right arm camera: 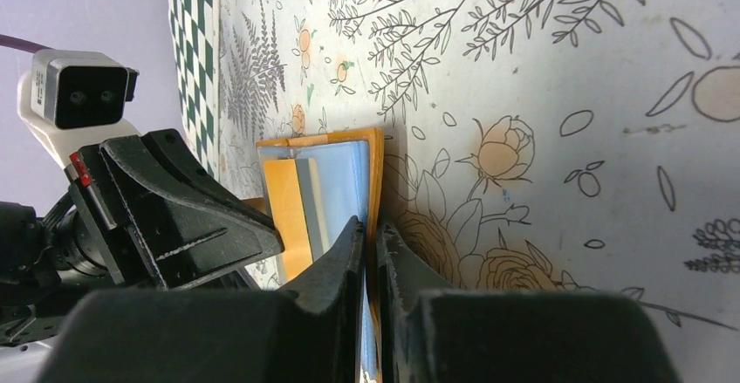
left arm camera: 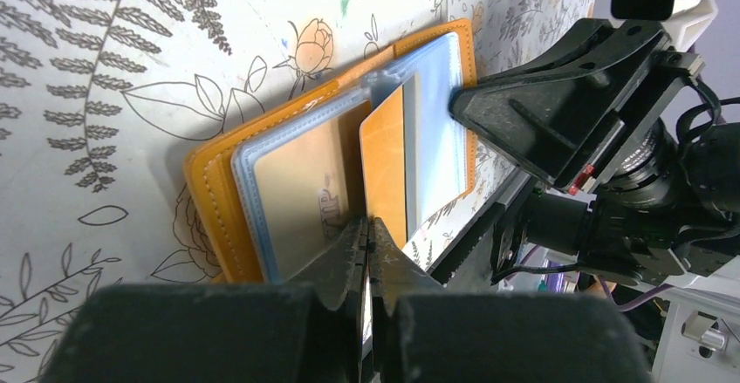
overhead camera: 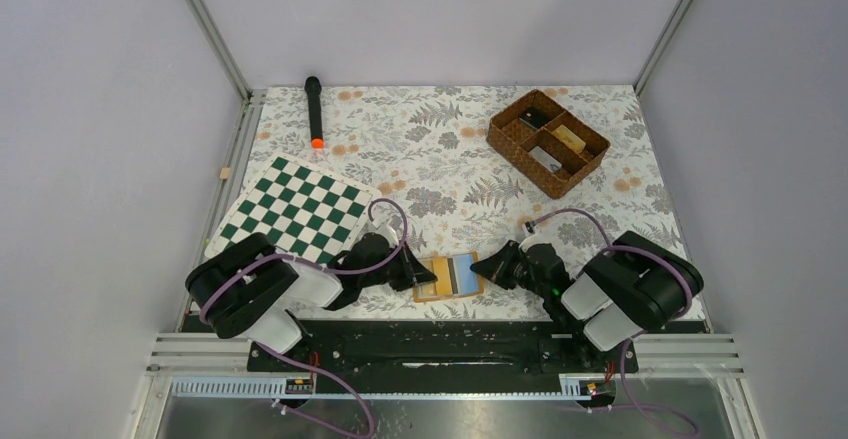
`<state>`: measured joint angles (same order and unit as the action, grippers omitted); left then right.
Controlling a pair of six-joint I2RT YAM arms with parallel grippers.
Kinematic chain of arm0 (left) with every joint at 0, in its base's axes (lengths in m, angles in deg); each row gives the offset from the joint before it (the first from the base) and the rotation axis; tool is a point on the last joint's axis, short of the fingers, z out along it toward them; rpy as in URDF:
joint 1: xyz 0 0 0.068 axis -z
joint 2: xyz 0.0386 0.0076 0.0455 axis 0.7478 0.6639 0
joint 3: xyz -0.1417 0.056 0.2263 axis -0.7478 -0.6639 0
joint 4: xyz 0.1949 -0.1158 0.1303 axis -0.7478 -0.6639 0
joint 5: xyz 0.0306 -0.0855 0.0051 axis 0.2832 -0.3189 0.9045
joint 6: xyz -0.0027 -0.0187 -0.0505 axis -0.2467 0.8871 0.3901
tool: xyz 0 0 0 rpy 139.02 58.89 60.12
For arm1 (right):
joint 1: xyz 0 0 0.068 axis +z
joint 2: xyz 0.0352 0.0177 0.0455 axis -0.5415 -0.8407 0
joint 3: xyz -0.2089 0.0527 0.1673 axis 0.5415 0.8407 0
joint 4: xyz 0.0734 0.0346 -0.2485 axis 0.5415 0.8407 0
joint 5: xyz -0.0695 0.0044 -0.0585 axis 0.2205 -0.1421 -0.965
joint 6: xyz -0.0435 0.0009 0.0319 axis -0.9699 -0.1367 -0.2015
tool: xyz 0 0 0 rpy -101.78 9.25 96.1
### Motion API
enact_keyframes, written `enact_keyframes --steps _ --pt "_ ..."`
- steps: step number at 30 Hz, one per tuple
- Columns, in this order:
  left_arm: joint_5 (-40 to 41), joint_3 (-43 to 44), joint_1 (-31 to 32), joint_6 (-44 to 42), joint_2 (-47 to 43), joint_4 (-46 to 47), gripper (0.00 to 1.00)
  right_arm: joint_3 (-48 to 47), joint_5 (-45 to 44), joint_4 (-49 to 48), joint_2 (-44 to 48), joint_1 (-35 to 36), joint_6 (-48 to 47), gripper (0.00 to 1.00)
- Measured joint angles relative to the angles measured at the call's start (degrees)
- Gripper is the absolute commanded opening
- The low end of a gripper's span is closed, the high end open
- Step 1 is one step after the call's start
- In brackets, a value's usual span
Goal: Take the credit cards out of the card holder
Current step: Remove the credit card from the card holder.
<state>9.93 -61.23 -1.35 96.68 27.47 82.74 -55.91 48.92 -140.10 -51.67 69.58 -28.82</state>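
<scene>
While both arms close on it: card holder [overhead camera: 449, 278] lies open at the tabletop's [overhead camera: 440, 149] near edge.
Left end effector [left arm camera: 367, 231]: fingers pressed together at the orange card in the holder's middle; whether they nip it is unclear.
Right end effector [right arm camera: 373, 236]: clamped on the holder's outer edge.
Cards: beige card [left arm camera: 301, 187] sits in a clear sleeve, orange card with a dark stripe in the middle.
Progress: holder open, neither card out; both removals remain.

The top camera looks down from above and behind the arm bases [overhead camera: 275, 327] onto the whole table [overhead camera: 450, 149]. The left wrist camera sits low, very near the card holder [left arm camera: 209, 187], facing the right gripper [left arm camera: 455, 106]. The right wrist camera looks the opposite way, at the left gripper [right arm camera: 279, 243]. All three views share the card holder.
</scene>
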Motion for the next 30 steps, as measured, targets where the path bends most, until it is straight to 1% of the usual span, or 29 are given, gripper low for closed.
enact_keyframes --steps 3,6,12,13,14,16,19,22,25,30 --pt "-0.50 0.04 -0.11 -0.22 -0.07 -0.72 0.00 0.04 -0.04 4.55 3.65 0.00 -0.79 0.10" --pt "-1.01 0.24 -0.13 -0.35 -0.07 -1.14 0.00 -0.28 -0.37 11.08 8.61 0.00 -1.84 0.15" --pt "-1.29 0.46 -0.48 -1.49 -1.75 -4.26 0.00 -2.60 -2.54 30.29 22.43 0.00 -5.86 0.46" --pt "-1.29 0.63 -0.50 -1.77 -2.03 -4.87 0.00 -3.65 -3.26 35.30 25.46 0.00 -7.08 0.49" --pt "-1.31 0.79 -0.52 -1.99 -2.14 -5.31 0.00 -4.22 -3.76 38.03 27.21 0.00 -7.69 0.51" --pt "-1.46 1.18 -0.55 -2.32 -2.36 -6.34 0.00 -5.95 -5.18 46.36 32.28 0.00 -9.68 0.52" --pt "-1.73 1.57 -0.55 -2.60 -2.54 -7.32 0.00 -8.33 -6.73 56.41 39.06 0.00 -12.13 0.53" --pt "-1.86 1.70 -0.55 -2.95 -3.15 -8.35 0.00 -10.78 -7.08 63.30 43.95 0.00 -14.40 0.54" --pt "-1.92 1.70 -0.55 -3.34 -4.33 -10.01 0.00 -12.74 -6.25 67.01 46.40 0.00 -16.11 0.54" --pt "-2.25 1.79 -0.55 -4.17 -6.23 -11.76 0.00 -13.51 -2.16 67.32 46.75 0.00 -17.49 0.55"
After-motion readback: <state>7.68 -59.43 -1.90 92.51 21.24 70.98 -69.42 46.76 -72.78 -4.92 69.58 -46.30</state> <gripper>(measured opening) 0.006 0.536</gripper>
